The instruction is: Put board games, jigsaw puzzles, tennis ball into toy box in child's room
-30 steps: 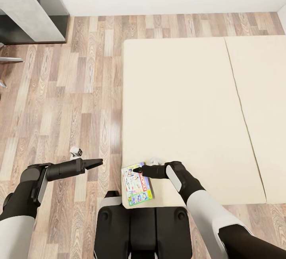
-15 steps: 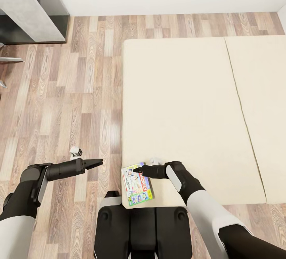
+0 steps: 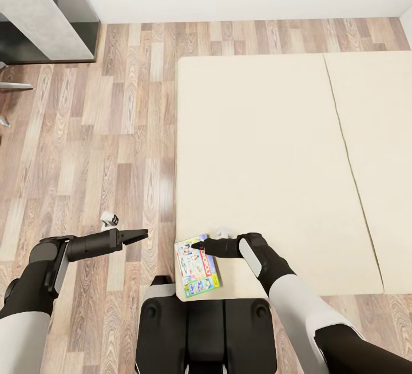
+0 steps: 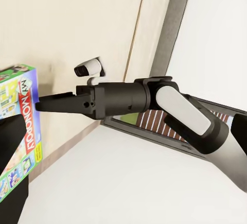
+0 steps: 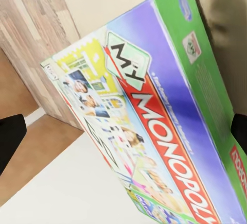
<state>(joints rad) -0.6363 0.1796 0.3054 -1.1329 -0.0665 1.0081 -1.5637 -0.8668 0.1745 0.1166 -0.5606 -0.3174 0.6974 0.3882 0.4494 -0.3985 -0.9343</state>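
While the right gripper [image 3: 197, 244] hovers with fingers spread over the board game [image 3: 197, 264], a flat box with green edges and red MONOPOLY lettering, it lies at the bed's [image 3: 274, 156] near corner beside open wood floor [image 3: 114, 150].

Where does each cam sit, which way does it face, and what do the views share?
Head view: on the head, looking forward and down at the bed and wood floor; shows both arms, left gripper, right gripper.
Left wrist view: near the left gripper, looking across at the right gripper, its arm and the bed's edge.
Right wrist view: near the right gripper, looking close onto the board game; dark fingertips at the picture's edges.
Shared: the board game shows in all three.
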